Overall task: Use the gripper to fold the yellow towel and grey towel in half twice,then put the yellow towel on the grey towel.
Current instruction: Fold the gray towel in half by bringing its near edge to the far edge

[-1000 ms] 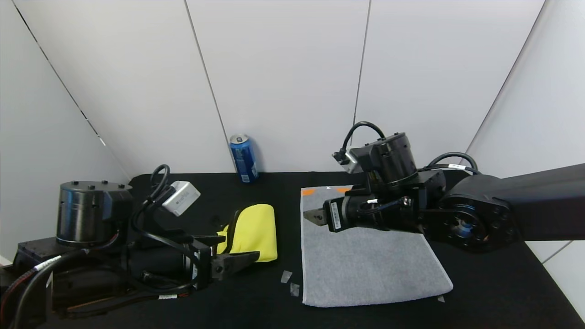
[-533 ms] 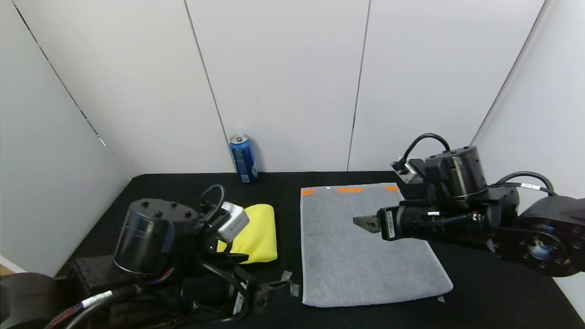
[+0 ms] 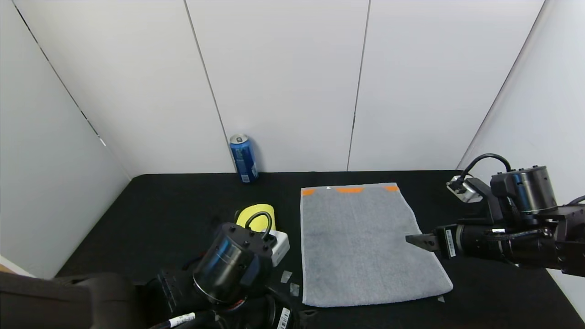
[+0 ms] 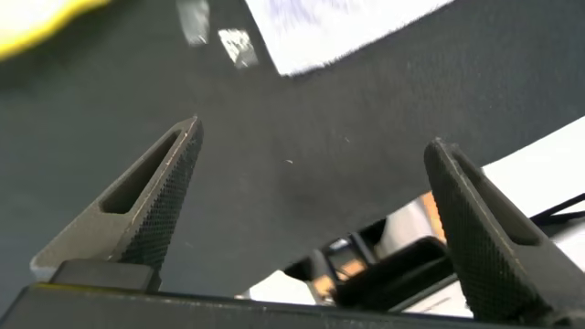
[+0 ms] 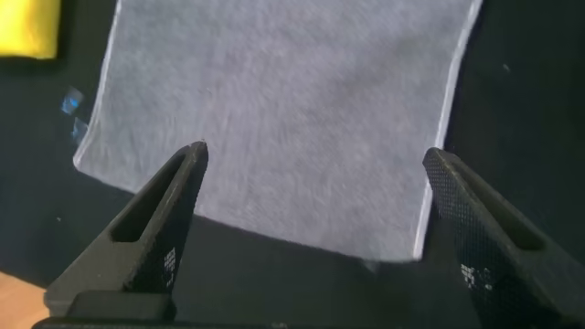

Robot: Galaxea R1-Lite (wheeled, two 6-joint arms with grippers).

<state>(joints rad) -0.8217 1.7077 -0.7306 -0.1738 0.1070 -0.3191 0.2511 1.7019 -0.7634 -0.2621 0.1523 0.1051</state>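
Observation:
The grey towel (image 3: 361, 242) lies flat and unfolded on the black table, orange marks on its far edge. It fills about half of the right wrist view (image 5: 292, 110). My right gripper (image 3: 413, 240) is open and empty, well above the towel's right edge; its jaws stand wide apart in the right wrist view (image 5: 315, 155). The yellow towel (image 3: 253, 212) lies folded left of the grey towel, mostly hidden behind my left arm (image 3: 228, 267). My left gripper (image 4: 311, 151) is open and empty over bare table near the front edge, by the grey towel's near left corner (image 4: 338, 27).
A blue can (image 3: 243, 158) stands at the back against the white wall. Small bits of tape (image 3: 286, 275) lie between the two towels. The black table (image 3: 164, 205) has white walls on three sides.
My right gripper has moved right, from over the middle of the grey towel to its right edge. My left arm has swung toward the front and right, now covering most of the yellow towel.

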